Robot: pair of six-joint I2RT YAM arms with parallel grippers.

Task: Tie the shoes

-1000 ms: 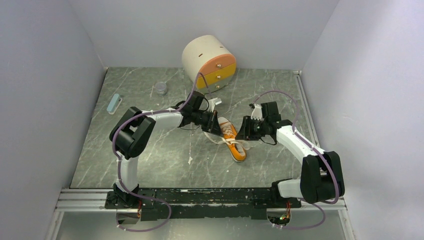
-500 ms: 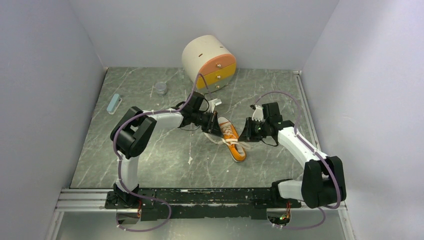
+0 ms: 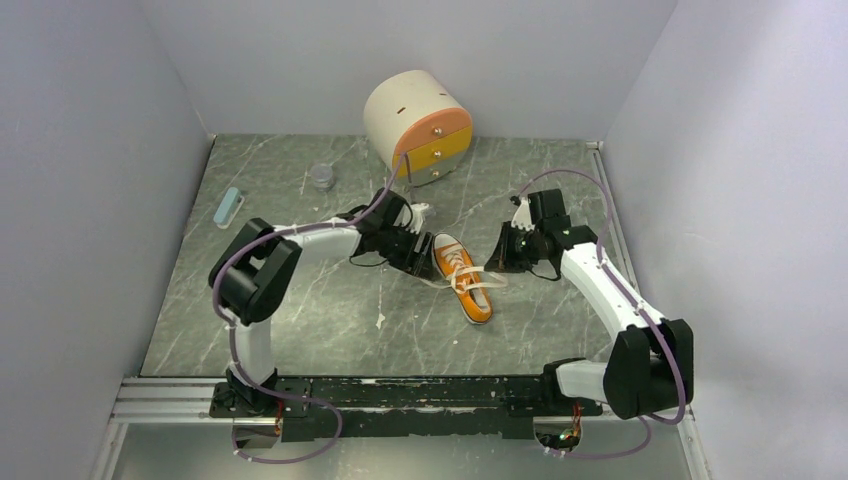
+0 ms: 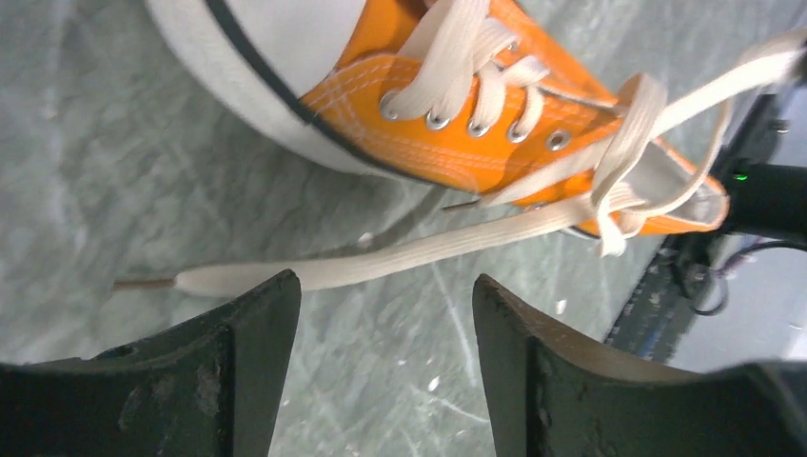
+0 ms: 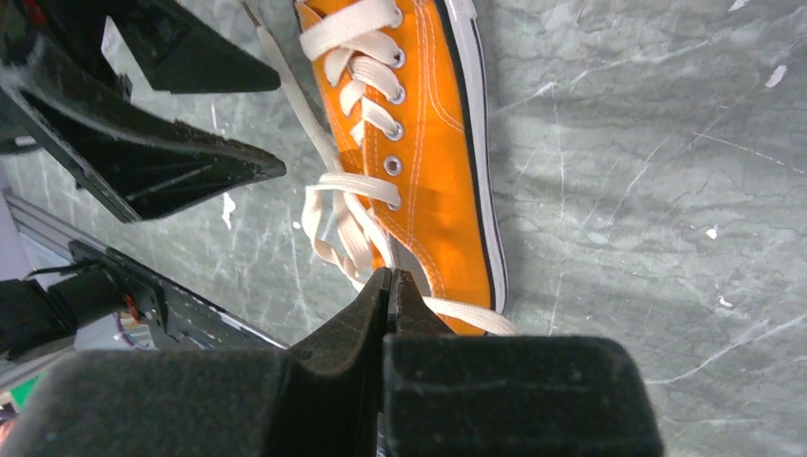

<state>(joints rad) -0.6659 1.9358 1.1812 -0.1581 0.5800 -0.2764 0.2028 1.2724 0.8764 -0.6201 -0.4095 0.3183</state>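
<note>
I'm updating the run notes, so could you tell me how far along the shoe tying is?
Done: the sneaker is laced, strands crossed loosely at the top. In hand: the right gripper is shut on one lace, holding it taut; the left gripper is open, the other lace lying free on the table. Left: any knot or bow.

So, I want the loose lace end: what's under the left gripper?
One lace end lies flat on the table, just beyond the open left gripper, unheld. The table right beneath its fingers is bare.
</note>
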